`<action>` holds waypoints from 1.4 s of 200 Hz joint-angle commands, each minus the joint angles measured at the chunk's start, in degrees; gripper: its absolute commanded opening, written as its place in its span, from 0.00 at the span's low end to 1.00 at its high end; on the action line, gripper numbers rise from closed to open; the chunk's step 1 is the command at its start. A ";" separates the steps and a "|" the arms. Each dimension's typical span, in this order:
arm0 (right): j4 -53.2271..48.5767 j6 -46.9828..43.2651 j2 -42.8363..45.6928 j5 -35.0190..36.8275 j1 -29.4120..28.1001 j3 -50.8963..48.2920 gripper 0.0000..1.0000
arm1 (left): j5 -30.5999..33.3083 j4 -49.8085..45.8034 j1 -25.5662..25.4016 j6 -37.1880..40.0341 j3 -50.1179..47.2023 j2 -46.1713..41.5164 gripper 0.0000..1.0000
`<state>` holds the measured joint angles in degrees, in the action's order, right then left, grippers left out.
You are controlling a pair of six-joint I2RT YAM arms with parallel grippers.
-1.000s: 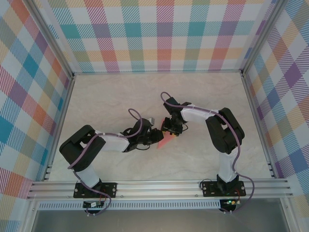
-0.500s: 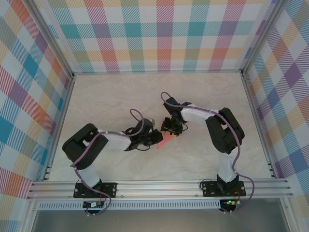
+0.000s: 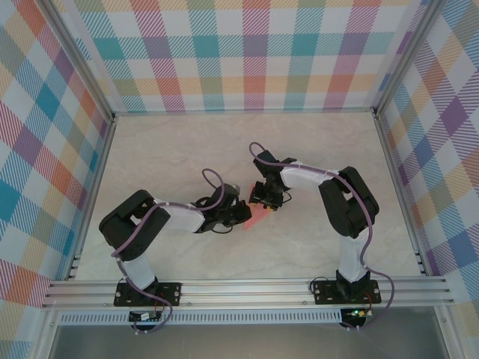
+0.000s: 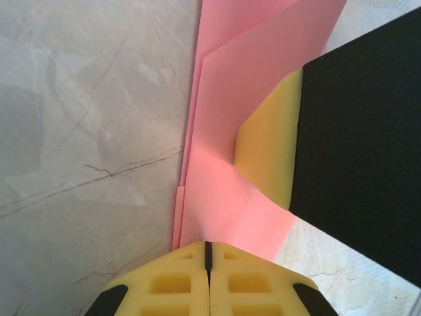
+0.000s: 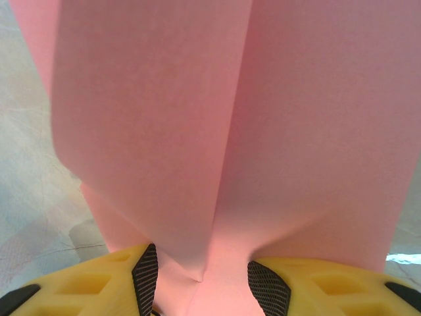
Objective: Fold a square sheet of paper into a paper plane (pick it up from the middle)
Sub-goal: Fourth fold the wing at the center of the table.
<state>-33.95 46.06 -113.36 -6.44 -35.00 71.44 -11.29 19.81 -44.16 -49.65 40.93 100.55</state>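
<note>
The square sheet of paper (image 3: 257,218) is salmon pink and folded into a narrow layered wedge, lying mid-table between the two arms. My left gripper (image 4: 209,245) is shut over the near edge of the paper (image 4: 223,197), which lies under its yellow fingertips. My right gripper (image 5: 202,276) stands open, its jaws well apart with the creased paper (image 5: 230,131) running between them. In the left wrist view one of the right gripper's fingers (image 4: 270,151) rests on top of the sheet. From above, the left gripper (image 3: 241,213) and right gripper (image 3: 263,200) almost meet.
The marble-patterned table (image 3: 172,157) is walled by checked panels (image 3: 247,52) at the back and sides. An aluminium rail (image 3: 247,288) with both arm bases runs along the near edge.
My left gripper has closed fully over the paper's edge and its arm has edged slightly right. The right arm has stayed still.
</note>
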 commanded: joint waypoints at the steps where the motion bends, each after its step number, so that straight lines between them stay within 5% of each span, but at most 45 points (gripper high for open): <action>1: -3.44 -0.45 -13.33 13.42 0.81 -7.24 0.50 | 1.86 -5.20 -0.24 0.87 0.51 1.03 0.03; 63: -3.14 -3.55 2.63 7.87 1.07 -3.76 0.55 | 2.63 -9.41 -0.67 1.17 0.18 1.21 0.00; 127: 11.13 -10.91 18.53 -3.81 3.57 -12.27 0.54 | 2.96 -10.23 -0.98 1.46 0.19 1.58 0.00; 179: 20.36 -13.26 13.81 -17.81 4.41 -15.18 0.11 | 2.92 -10.53 -1.09 1.92 0.64 1.83 0.00; 280: 24.84 -13.31 6.10 -21.78 5.19 -16.33 0.04 | 2.97 -10.85 -1.32 1.84 0.73 2.10 0.00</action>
<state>-10.87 33.74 -104.88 -26.68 -30.35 55.92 -9.76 16.56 -44.93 -48.60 42.50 100.55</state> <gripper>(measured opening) 0.047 0.049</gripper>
